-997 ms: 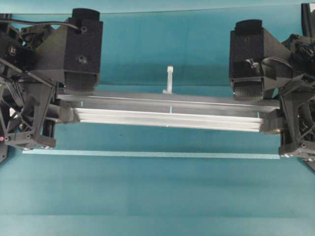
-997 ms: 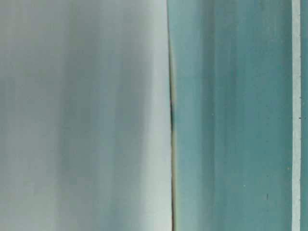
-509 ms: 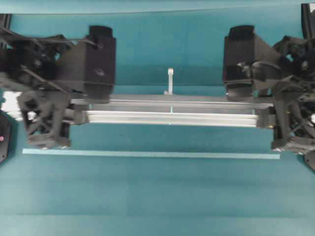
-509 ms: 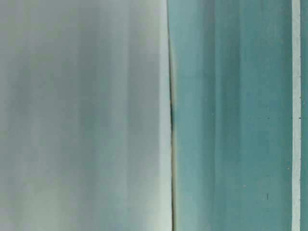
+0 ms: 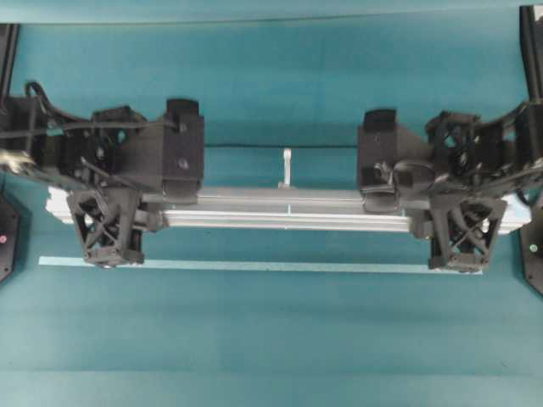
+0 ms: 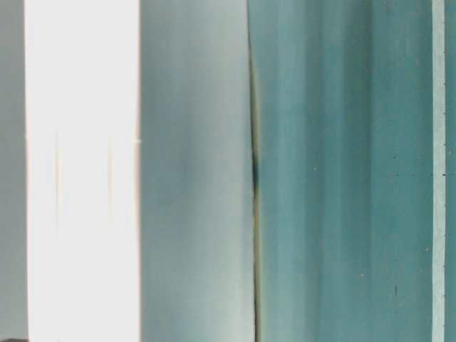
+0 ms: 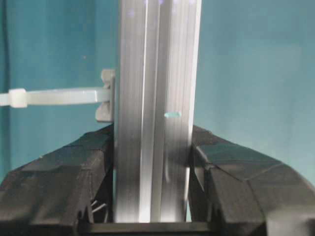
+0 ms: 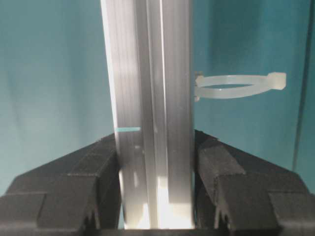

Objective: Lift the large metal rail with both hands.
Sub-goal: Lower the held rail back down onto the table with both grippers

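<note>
Both grippers are clamped on the large metal rail (image 5: 284, 208), one near each end. In the overhead view the left gripper (image 5: 157, 210) sits at the left of the frame and the right gripper (image 5: 405, 212) at the right, each with its black lattice body straddling the bar. The rail runs level across the middle of that view, its silver grooved face turned up and its ends reaching a little past each gripper.

The left wrist view shows the rail (image 7: 155, 113) running up the centre of the frame, with a blocky black finger (image 7: 64, 182) pressed against its left side and another against its right. The right wrist view gives the same picture: the rail (image 8: 150, 113) is pinched between two black fingers (image 8: 246, 187) at the bottom of the frame.

A white cable tie (image 5: 288, 166) sticks out from the rail's upper edge near mid-length in the overhead view; it appears as a loop (image 8: 236, 86) at the right of the right wrist view and as a strap (image 7: 59, 96) at the left of the left wrist view.

Below the rail in the overhead view, a thin pale-teal strip (image 5: 280, 266) lies flat on the teal table (image 5: 280, 339), parallel to the bar and apart from it.

The table-level view is blurred; only pale and teal bands can be made out.
</note>
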{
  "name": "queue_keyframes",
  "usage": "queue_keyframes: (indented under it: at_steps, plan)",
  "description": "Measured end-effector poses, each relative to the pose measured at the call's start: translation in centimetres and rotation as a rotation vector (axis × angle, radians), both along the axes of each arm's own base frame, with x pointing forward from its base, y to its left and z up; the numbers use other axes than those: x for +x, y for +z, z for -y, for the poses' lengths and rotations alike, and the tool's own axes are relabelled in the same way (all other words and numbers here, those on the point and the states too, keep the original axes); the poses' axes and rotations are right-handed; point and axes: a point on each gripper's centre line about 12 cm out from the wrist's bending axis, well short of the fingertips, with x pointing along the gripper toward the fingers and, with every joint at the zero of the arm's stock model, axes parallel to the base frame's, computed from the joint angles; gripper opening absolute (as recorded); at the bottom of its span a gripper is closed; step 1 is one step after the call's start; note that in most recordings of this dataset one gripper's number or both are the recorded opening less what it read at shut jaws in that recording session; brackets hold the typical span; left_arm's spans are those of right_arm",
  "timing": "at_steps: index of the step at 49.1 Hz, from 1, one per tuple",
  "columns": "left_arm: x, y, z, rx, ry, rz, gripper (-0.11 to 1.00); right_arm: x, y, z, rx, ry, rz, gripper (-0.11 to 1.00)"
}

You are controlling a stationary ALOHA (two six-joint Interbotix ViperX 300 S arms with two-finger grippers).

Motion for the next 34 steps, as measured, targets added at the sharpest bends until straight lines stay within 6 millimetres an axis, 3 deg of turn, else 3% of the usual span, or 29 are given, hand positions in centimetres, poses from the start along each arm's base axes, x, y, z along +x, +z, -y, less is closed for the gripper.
queue_keyframes:
  at_steps: [17,34]
  plan:
    - [-0.7,-4.9,-0.1,0.000,-0.003,0.001,0.36,0.2,-3.7,0.3,-0.028,0.010,0.057,0.39]
    - [-1.5,-7.7,-0.3,-0.001,0.004,0.008,0.36,0.6,-7.2,0.3,-0.029,0.015,0.071,0.39]
